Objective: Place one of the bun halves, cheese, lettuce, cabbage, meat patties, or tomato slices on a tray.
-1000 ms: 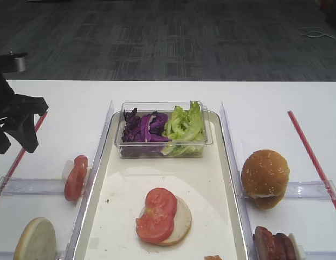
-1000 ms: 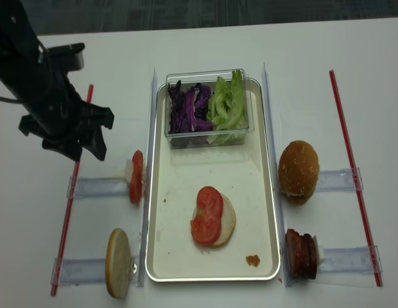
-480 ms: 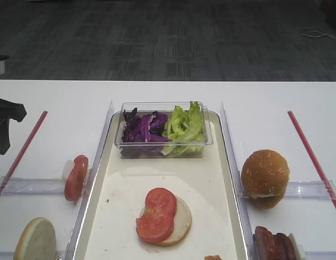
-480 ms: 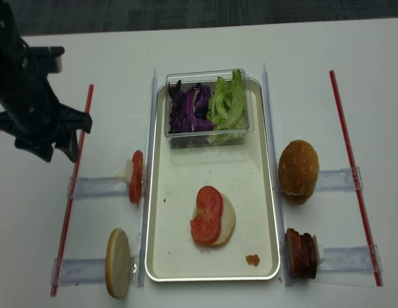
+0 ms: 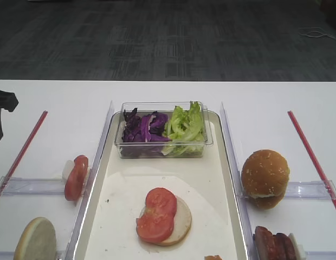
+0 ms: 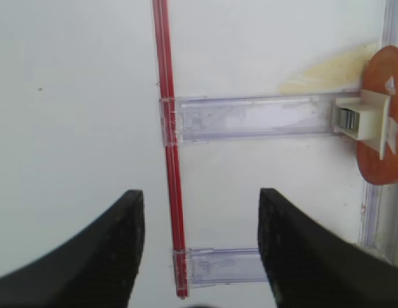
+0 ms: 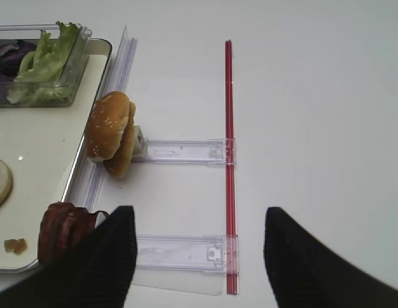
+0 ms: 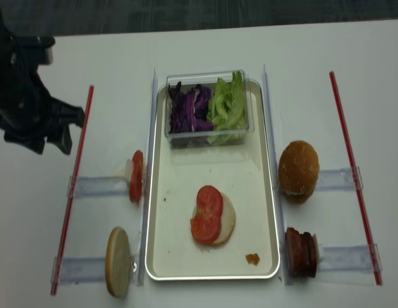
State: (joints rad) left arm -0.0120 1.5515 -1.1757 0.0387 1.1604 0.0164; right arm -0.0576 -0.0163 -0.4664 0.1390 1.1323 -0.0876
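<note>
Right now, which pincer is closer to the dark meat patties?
The right one. The right pincer hangs well above the table, on the meat patties' side of the tray. The left pincer is far across the tray, out past the red strip.

1 exterior camera looks from the near edge of the table (image 5: pixel 157 92) at a slant toward the far edge and the floor beyond. The realsense hangs higher, almost straight down, taking in the whole tray (image 8: pixel 180 256). Both share the tray and the clear box (image 5: pixel 162 146). The right wrist view sits over the table's right side (catching the tray's right rim (image 7: pixel 90 147)); the left wrist view looks straight down, close, at the left red strip (image 6: pixel 167 160).
</note>
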